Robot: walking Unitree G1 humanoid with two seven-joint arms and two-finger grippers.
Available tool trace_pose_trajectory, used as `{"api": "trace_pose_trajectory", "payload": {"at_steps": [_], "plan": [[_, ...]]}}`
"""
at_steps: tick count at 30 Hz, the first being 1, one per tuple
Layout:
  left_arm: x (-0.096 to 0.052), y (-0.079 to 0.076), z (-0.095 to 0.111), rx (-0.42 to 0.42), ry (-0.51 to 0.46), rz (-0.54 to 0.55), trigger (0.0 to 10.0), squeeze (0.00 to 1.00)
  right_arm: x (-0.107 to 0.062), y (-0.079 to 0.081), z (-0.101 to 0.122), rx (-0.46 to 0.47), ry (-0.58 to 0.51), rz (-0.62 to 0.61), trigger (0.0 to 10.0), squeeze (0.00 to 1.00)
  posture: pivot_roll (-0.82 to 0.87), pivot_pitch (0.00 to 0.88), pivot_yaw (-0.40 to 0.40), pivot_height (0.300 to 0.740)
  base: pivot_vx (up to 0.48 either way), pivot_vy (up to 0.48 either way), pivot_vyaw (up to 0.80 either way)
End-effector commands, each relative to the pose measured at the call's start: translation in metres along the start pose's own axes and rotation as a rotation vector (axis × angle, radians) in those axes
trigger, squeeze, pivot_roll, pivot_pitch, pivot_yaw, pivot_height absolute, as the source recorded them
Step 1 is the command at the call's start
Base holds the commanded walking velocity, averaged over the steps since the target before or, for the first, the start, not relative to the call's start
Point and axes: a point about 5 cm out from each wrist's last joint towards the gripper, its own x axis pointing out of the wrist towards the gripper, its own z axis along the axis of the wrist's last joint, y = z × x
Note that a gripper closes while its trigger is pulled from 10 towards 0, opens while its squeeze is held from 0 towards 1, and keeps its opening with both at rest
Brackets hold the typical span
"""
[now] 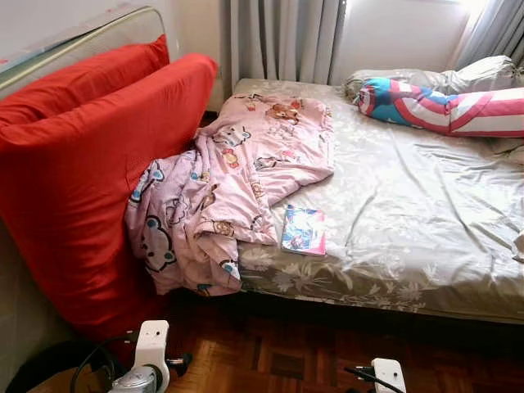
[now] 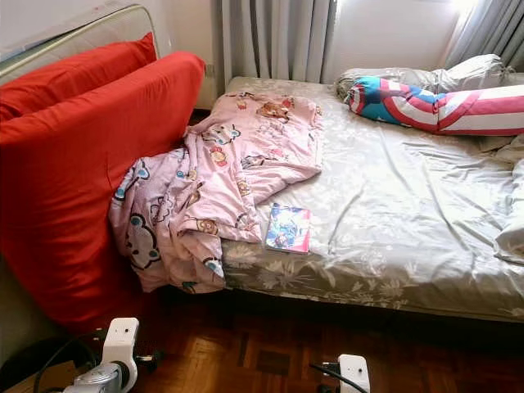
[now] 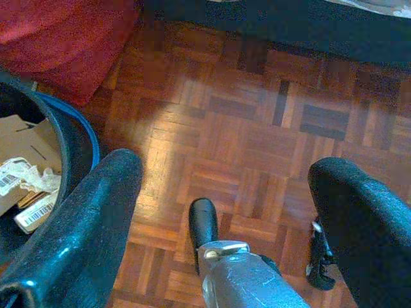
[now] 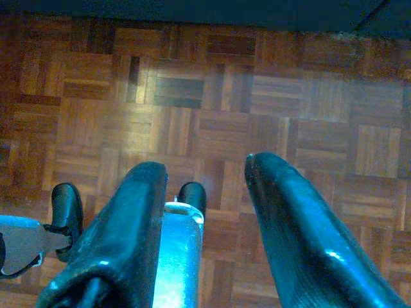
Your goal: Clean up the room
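Note:
A pink cartoon-print blanket [image 1: 237, 180] lies crumpled over the left side of the bed [image 1: 409, 213] and hangs off its near corner. A colourful book [image 1: 304, 230] rests on the grey floral sheet by the near edge, just right of the blanket. A striped blue, red and white bolster [image 1: 442, 106] lies at the head of the bed. Both arms hang low over the parquet floor [image 4: 212, 83]. My left gripper [image 3: 225, 165] is open with nothing between its fingers. My right gripper [image 4: 202, 165] is also open and holds nothing.
Large red cushions [image 1: 90, 180] lean against a metal frame left of the bed. A dark bin with a blue rim [image 3: 77, 138] stands on the floor by my left arm, holding cardboard and wrappers. Grey curtains [image 1: 282, 41] hang behind the bed.

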Motion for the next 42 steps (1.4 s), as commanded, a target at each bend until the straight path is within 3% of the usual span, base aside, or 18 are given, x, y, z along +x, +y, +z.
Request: {"api": "trace_pose_trajectory", "payload": {"at_steps": [1, 23, 42], "plan": [[-0.0002, 0.0017, -0.0013, -0.005, 0.015, 0.001, 10.0, 0.00, 0.0002, -0.0009, 0.0031, 0.003, -0.010, -0.001, 10.0, 0.00, -0.04, 0.000, -0.051, 0.740, 0.000, 0.000, 0.00], [-0.0002, 0.0013, -0.0012, -0.022, 0.011, -0.002, 10.0, 0.00, 0.0003, -0.0012, 0.0033, 0.001, -0.010, -0.003, 10.0, 0.00, -0.04, 0.000, -0.052, 0.740, 0.000, 0.000, 0.00], [-0.0002, 0.0011, -0.0012, -0.027, 0.008, -0.001, 10.0, 0.00, 0.0002, -0.0014, 0.0039, -0.002, -0.015, -0.003, 10.0, 0.00, -0.04, 0.000, -0.053, 0.740, 0.278, 0.000, 0.00]]}}
